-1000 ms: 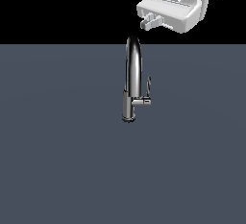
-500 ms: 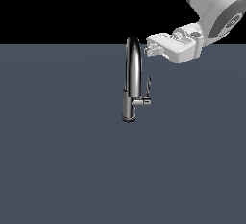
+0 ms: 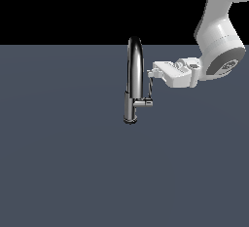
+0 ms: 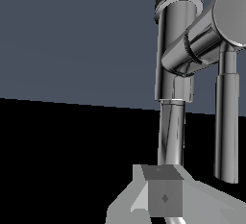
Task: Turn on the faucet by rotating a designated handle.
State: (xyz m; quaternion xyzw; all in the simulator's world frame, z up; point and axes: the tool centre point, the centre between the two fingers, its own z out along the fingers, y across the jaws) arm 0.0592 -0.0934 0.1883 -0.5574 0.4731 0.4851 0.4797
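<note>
Gripper beside the faucet, at the centre of the exterior view

White fingers point toward the exterior view's left, close to the arched spout and above the handle; whether they stand apart or together I cannot tell; the handle is a thin lever rising from a short stub on the faucet's right side in that view; the wrist view shows the chrome body and stub close up, with one grey fingertip low in the frame; the faucet stands on a grey surface.
</note>
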